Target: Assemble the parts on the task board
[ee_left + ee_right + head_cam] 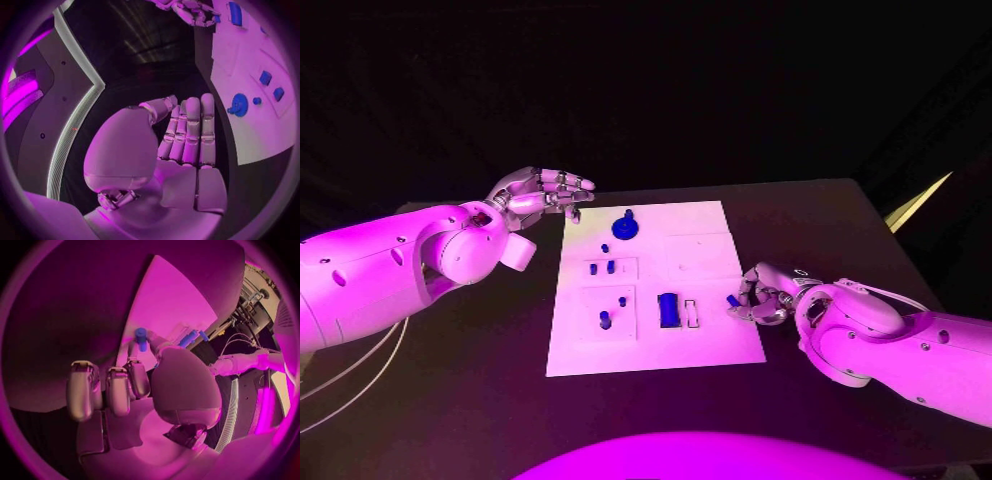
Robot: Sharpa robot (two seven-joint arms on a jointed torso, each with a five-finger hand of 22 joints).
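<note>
The white task board point(711, 225) lies in the middle of the black table. On it are a round blue disc point(627, 226), a blue rectangular block point(669, 309) and several small blue pegs point(606, 319). My right hand point(764, 295) is at the board's right edge and pinches a small blue part point(733, 299) between thumb and a finger; the right wrist view shows that part point(141, 337) at the fingertips. My left hand point(540, 191) hovers off the board's far left corner, holding nothing, its fingers point(190, 132) partly bent and side by side. The disc point(239, 105) lies beside it.
A pale slot point(692, 308) sits right of the blue block. Bare black table point(473, 330) surrounds the board on all sides. A yellowish strip point(917, 202) lies at the table's far right corner.
</note>
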